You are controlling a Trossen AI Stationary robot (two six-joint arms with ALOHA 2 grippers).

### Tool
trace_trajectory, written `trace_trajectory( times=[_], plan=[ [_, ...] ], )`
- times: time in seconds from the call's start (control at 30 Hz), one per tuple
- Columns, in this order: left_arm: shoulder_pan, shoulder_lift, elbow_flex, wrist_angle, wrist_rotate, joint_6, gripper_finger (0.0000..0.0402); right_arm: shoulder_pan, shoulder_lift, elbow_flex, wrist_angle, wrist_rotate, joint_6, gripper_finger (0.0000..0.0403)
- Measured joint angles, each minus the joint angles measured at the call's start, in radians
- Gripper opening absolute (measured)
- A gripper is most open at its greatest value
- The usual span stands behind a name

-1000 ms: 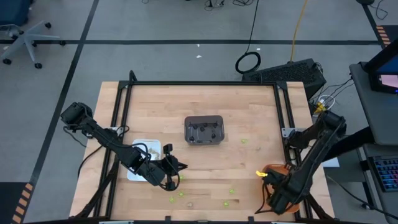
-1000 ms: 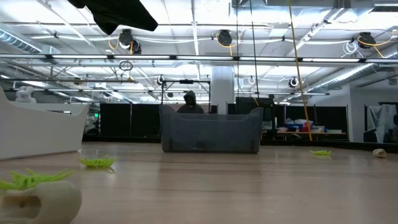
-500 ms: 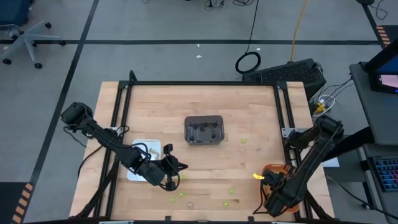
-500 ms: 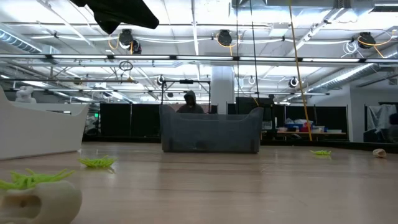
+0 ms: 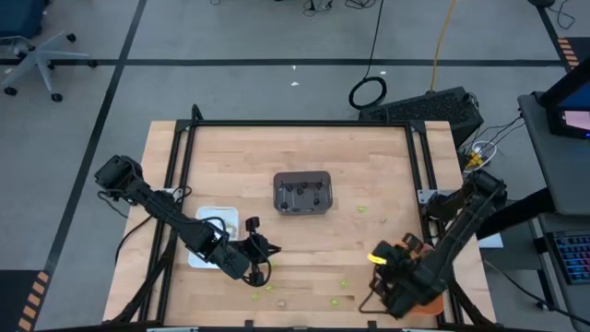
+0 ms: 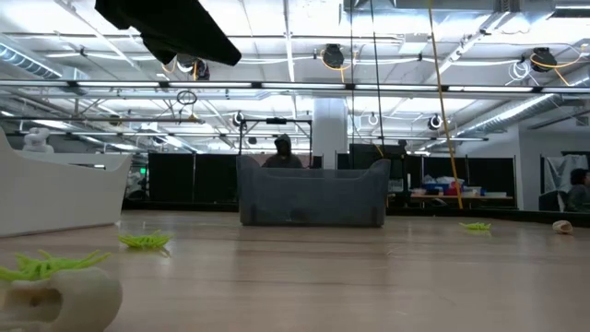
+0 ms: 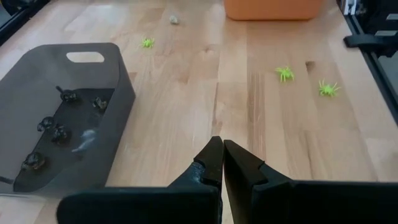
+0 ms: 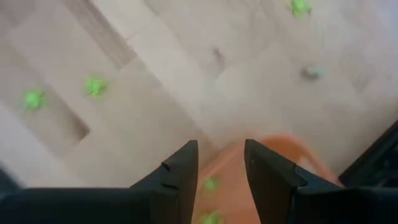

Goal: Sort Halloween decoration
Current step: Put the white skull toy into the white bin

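Lime-green trinkets [image 7: 285, 73] [image 5: 344, 284] lie loose on the wooden table near its front edge, and a pale tan one [image 8: 311, 73] lies among them. Dark trinkets [image 7: 55, 132] lie in the dark grey tray [image 5: 302, 192]. Two green trinkets [image 8: 211, 183] lie in the orange tray [image 8: 273, 155]. My left gripper [image 7: 222, 149] hovers shut and holds nothing, just right of the white tray [image 5: 205, 242]. My right gripper [image 8: 221, 155] [image 5: 375, 261] stands open, pointing steeply down over the orange tray's left rim, with nothing between its fingers.
The grey tray stands at the table's middle, the white tray at the front left, and the orange tray at the front right under my right arm. A black frame [image 5: 304, 124] rims the table. At table level a tan skull-like piece [image 6: 55, 297] sits nearest the low camera.
My right gripper has moved toward the table's left, off the orange tray's middle to its left rim, and has tipped steeper. The trinkets on the table have stayed where they were.
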Motion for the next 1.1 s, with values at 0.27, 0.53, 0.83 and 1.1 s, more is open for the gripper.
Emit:
trace_trajectory(
  times=[0.27,0.53,0.83,1.1],
  plan=[
    [0.000,0.000,0.000,-0.004,0.000,0.001,0.0013,-0.205,0.054,-0.001,-0.006,0.034,-0.349,0.0117],
    [-0.003,0.000,0.000,-0.006,0.027,0.000,0.0013,-0.407,0.087,-0.012,-0.012,0.040,-0.695,0.0116],
    [-0.029,0.000,0.000,-0.005,0.027,0.001,0.0013,-0.516,0.087,-0.163,0.007,-0.090,-0.846,0.0118],
    [-0.035,-0.001,0.000,-0.008,0.027,0.010,0.0013,-0.607,0.081,-0.332,0.058,-0.166,-0.890,0.0184]
  ],
)
